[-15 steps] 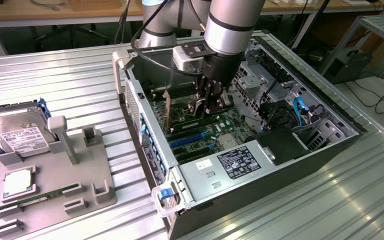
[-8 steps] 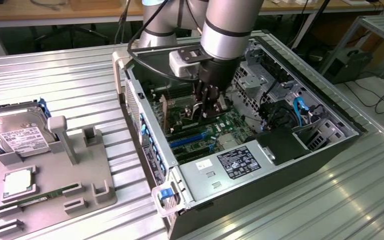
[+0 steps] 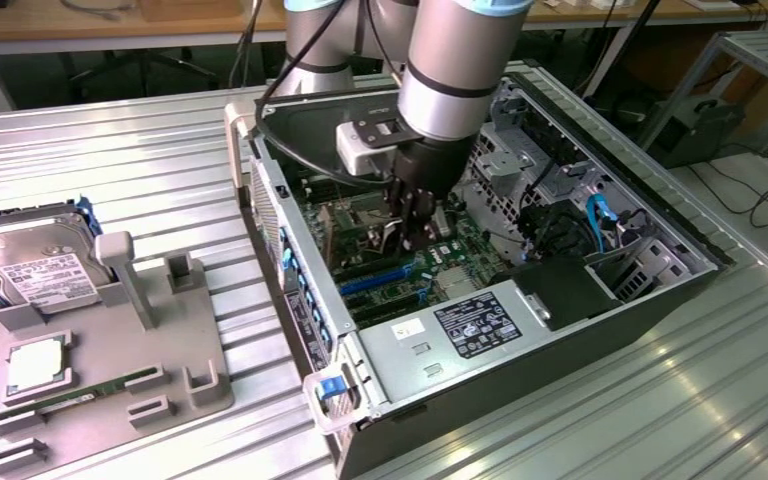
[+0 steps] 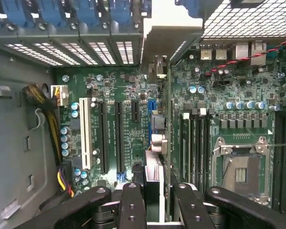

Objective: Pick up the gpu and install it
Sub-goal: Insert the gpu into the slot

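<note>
My gripper [image 3: 411,222] reaches down into the open computer case [image 3: 398,350], over the green motherboard [image 3: 458,265]. It is shut on the gpu [image 4: 155,157], which I see edge-on as a thin dark card running from between my fingers [image 4: 133,202] to its pale metal bracket [image 4: 169,33] at the case's rear wall. The card hangs over the board between the black expansion slots [image 4: 118,138] and the memory slots [image 4: 193,148], in line with a long blue slot [image 4: 151,106]. I cannot tell whether its edge touches the slot.
A grey fixture [image 3: 117,390] on the metal table at the exterior view's left holds a hard drive [image 3: 37,268], a CPU [image 3: 37,365] and a RAM stick [image 3: 77,397]. Inside the case are a white slot [image 4: 86,133], the CPU socket [image 4: 240,171], cables [image 4: 62,181] and blue latches [image 4: 81,12].
</note>
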`<state>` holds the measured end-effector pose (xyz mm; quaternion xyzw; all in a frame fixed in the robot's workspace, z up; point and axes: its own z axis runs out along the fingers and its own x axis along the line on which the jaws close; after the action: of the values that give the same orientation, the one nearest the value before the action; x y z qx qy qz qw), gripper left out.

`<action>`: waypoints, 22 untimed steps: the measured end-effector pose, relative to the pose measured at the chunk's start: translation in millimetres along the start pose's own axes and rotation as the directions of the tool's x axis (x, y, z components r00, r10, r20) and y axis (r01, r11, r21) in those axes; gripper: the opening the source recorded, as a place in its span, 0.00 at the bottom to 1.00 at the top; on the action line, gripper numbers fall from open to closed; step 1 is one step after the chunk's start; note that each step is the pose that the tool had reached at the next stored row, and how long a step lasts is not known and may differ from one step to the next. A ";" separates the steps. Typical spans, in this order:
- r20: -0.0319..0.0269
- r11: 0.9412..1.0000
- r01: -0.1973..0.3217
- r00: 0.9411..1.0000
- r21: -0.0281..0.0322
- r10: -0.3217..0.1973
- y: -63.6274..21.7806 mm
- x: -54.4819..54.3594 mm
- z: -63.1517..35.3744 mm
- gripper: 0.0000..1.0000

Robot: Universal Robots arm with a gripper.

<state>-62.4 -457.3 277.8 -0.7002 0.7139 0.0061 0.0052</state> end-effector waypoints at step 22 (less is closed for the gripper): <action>0.000 1.000 0.000 1.000 0.000 0.000 10.5 3.3 28.9 0.28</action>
<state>-73.0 -459.9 248.9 -0.7002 0.7139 0.0062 0.0050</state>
